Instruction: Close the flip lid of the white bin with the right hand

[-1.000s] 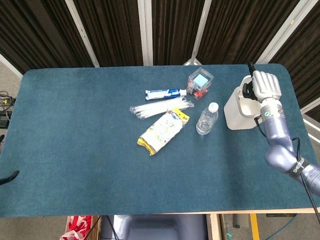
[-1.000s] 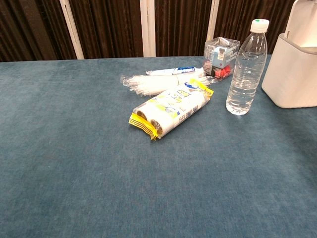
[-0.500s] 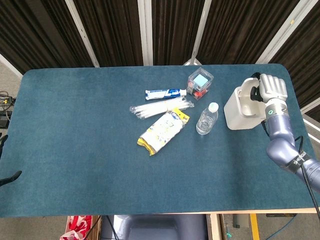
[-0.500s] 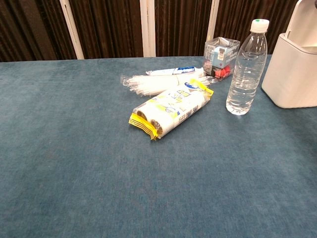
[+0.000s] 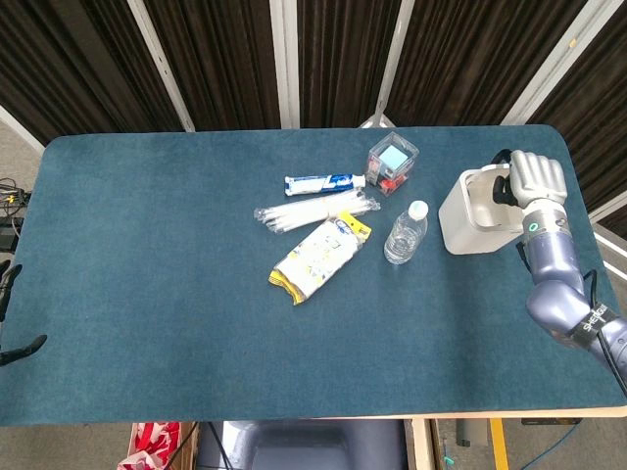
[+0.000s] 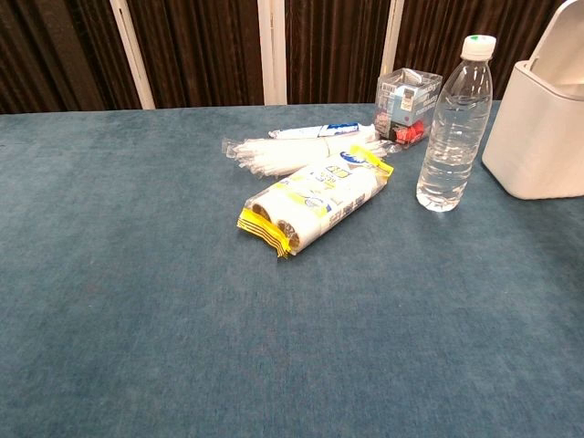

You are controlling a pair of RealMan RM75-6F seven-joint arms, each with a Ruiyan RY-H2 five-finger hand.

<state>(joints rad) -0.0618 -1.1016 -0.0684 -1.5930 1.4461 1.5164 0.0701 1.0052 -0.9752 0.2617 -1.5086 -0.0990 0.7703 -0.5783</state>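
Right hand, fingers curled against the raised flip lid of the white bin; light, stiff plastic, best pushed at its free edge.

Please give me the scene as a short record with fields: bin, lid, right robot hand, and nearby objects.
bin: white bin, table's right side
lid: flip lid raised, tilted, not closed
right robot hand: right robot hand at the bin's far-right edge, fingers curled; contact unclear
left robot hand: at the table's left side, fingers open
nearby: water bottle, upright, left of bin
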